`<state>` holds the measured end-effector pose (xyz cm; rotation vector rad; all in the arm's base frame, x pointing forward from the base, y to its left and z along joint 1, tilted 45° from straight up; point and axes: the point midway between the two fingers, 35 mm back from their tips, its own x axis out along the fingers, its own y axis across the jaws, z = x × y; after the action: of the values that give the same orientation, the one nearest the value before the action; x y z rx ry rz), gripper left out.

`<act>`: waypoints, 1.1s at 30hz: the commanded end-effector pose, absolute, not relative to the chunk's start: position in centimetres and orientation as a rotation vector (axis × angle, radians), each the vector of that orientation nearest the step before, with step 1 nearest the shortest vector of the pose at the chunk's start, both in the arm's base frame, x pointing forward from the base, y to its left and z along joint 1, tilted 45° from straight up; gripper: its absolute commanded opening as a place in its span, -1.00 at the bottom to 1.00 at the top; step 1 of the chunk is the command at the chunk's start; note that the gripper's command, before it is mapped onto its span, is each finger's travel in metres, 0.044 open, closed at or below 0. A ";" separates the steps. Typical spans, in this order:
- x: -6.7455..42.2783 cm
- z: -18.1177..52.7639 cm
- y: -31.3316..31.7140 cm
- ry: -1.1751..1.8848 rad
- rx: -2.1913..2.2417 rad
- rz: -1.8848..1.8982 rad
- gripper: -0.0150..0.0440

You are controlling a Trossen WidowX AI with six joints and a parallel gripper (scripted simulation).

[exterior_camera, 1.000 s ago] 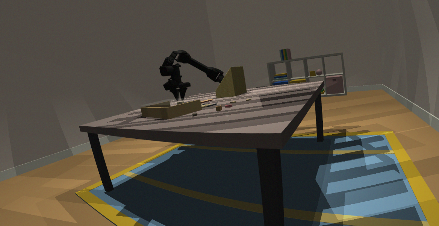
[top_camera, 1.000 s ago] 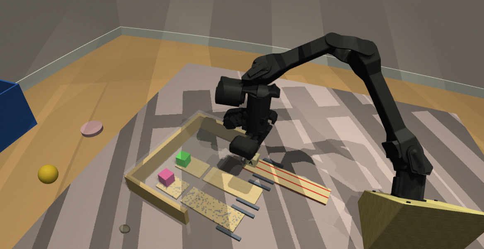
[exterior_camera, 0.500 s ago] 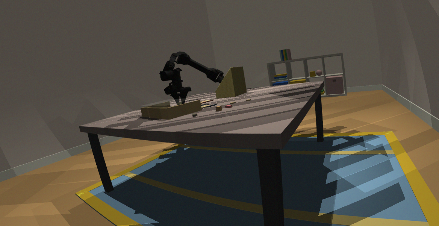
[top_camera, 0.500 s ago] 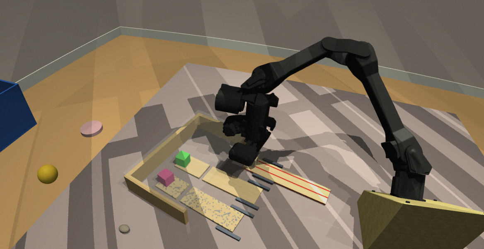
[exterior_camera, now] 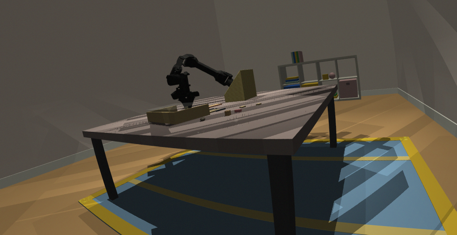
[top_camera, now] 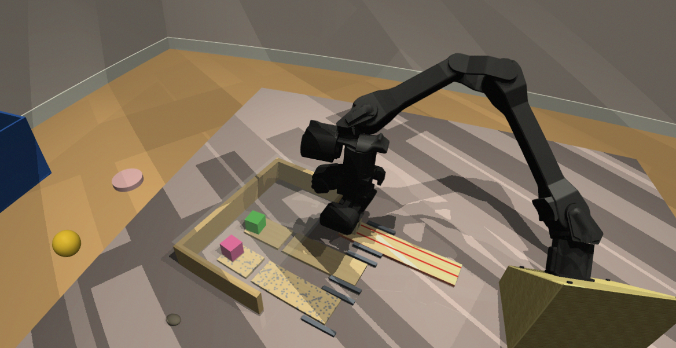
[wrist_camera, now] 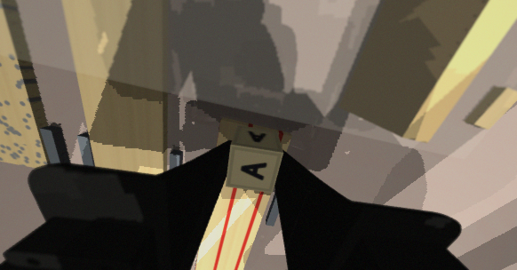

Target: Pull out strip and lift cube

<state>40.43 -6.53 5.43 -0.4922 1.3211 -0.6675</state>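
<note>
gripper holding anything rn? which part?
Yes: the gripper is shut on the labelled cube, jaws on its two opposite side faces, the A face up. The cube sits on the red-lined strip.

It looks like a room in a home: wooden floor (exterior_camera: 367, 118), a blue rug (exterior_camera: 224, 182) under the table (exterior_camera: 224, 131), and a shelf unit (exterior_camera: 319, 76) with books at the right.
</note>
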 end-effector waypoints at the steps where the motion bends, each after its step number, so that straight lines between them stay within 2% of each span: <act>1: 40.4 5.4 -6.5 1.321 -0.491 -0.668 -0.09; 2: 40.4 5.4 -6.5 1.321 -0.491 -0.668 -0.11; 6: 40.1 5.5 -6.3 1.322 -0.491 -0.668 -0.47; 7: 39.8 5.6 -6.1 1.322 -0.492 -0.668 -0.49; 18: 34.5 6.9 -3.2 1.327 -0.498 -0.669 -0.49; 33: 29.9 6.0 -2.7 1.330 -0.499 -0.669 -0.49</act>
<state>30.74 -2.73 6.19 -0.5053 1.3311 -0.6672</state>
